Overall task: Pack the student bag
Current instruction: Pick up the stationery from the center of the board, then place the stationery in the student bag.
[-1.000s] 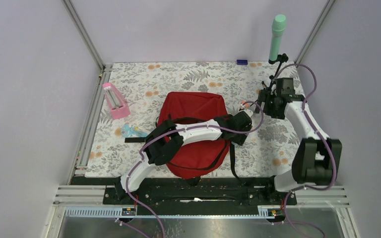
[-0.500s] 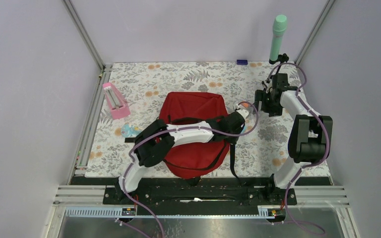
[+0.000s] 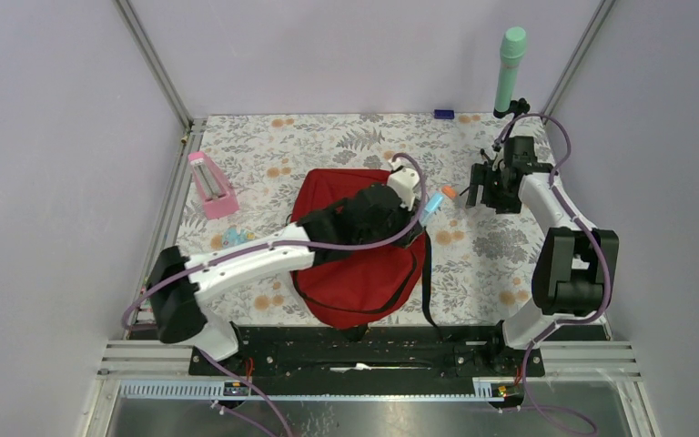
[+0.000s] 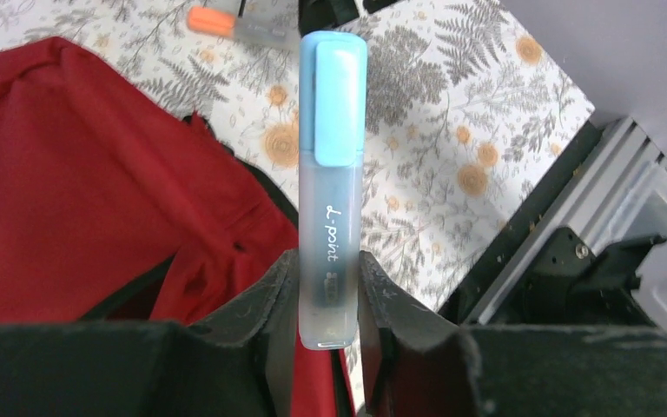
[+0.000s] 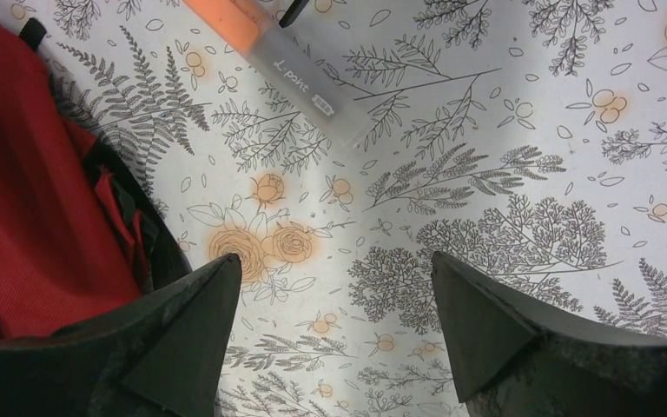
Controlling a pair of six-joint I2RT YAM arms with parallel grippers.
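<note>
The student bag (image 3: 364, 273) is a large red backpack lying mid-table; its red fabric also fills the left of the left wrist view (image 4: 78, 200) and edges the right wrist view (image 5: 17, 174). My left gripper (image 3: 421, 208) (image 4: 328, 287) is shut on a blue highlighter (image 3: 430, 212) (image 4: 332, 174), held above the bag's upper right corner with the cap pointing away. An orange highlighter (image 3: 449, 192) (image 5: 260, 39) (image 4: 226, 22) lies on the floral cloth just beyond. My right gripper (image 3: 473, 194) (image 5: 337, 287) hangs open over the cloth next to it, holding nothing.
A pink case (image 3: 211, 185) stands at the left of the cloth and a small light-blue item (image 3: 235, 238) lies left of the bag. A green bottle (image 3: 510, 68) is clamped at the back right corner. A small blue object (image 3: 443, 115) sits at the far edge.
My left gripper closed on the blue highlighter right of the bag and lifted it up and back over the bag's upper right corner. The right gripper stayed almost in place.
</note>
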